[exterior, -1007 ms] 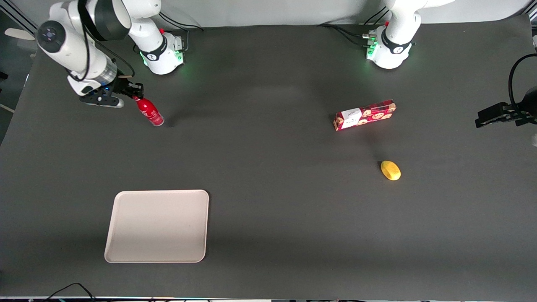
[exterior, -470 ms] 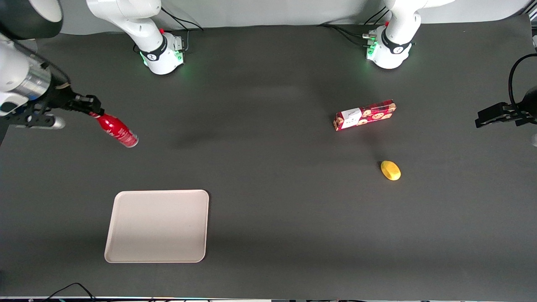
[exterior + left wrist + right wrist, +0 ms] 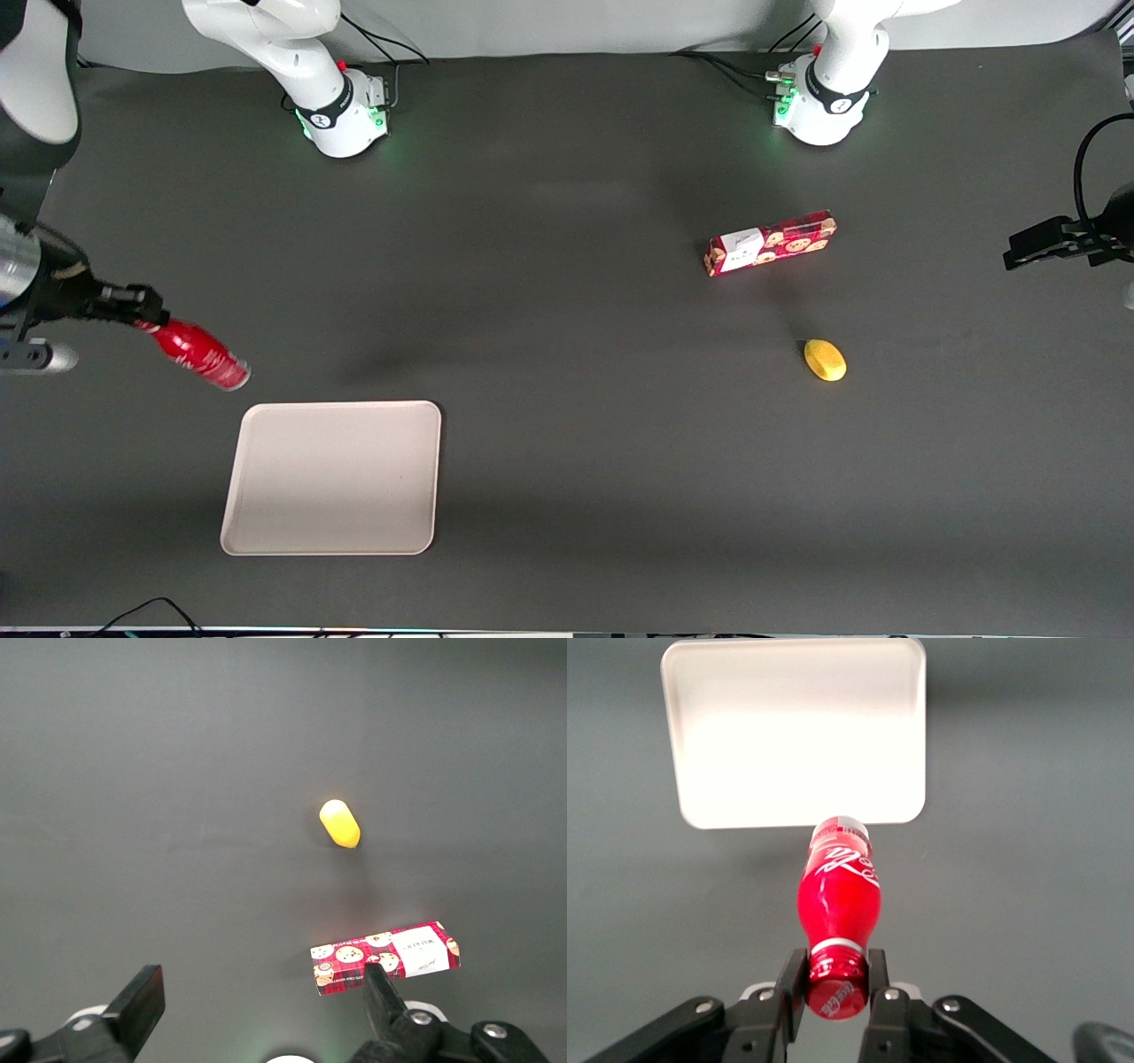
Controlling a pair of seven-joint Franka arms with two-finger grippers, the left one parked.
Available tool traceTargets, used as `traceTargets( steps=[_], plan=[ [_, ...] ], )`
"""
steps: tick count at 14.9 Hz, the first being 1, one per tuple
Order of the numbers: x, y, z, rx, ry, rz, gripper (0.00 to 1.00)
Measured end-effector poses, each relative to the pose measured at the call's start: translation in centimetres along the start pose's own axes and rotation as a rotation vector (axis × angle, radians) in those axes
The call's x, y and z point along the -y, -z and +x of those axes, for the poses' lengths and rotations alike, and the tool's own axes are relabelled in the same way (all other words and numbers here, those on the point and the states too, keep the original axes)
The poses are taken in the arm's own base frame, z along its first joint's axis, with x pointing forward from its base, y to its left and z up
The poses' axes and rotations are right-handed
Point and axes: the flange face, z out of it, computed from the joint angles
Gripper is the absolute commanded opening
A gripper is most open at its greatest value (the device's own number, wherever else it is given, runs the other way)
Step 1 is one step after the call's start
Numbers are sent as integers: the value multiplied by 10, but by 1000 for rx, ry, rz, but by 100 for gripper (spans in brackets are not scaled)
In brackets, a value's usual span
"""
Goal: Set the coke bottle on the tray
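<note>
The red coke bottle [image 3: 197, 354] hangs in the air at the working arm's end of the table, held by its cap with its base pointing down toward the tray. My gripper [image 3: 146, 319] is shut on its cap. In the right wrist view the bottle [image 3: 837, 895] shows white script, and its red cap sits clamped in my gripper [image 3: 835, 979] between the black fingers [image 3: 792, 988]. The beige tray [image 3: 332, 477] lies flat on the table, nearer to the front camera than the bottle; its rim [image 3: 799, 819] lies just under the bottle's base.
A red cookie box [image 3: 769, 243] and a yellow lemon-like thing [image 3: 825, 360] lie toward the parked arm's end of the table; both show in the left wrist view, box [image 3: 385, 958] and yellow thing [image 3: 339, 823]. Dark mat covers the table.
My gripper has carried the bottle off the table and toward the front camera, from near the arm's base to just short of the tray's edge.
</note>
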Motion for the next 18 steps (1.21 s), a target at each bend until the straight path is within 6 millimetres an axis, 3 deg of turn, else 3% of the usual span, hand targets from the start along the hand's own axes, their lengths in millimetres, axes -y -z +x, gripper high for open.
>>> traceTargets(
  steps=[2,4,7,10,14,16,18],
  plan=[
    [-27,-23,34,-3,25,-18,0],
    [-46,-61,69,-20,28,-40,0],
    [-44,-136,109,-17,36,-58,0],
    [-33,-194,128,19,41,-65,0],
    [-30,-218,132,49,39,-68,0],
    [-30,-218,132,49,39,-69,14],
    [-30,-222,132,56,39,-68,48]
  ],
)
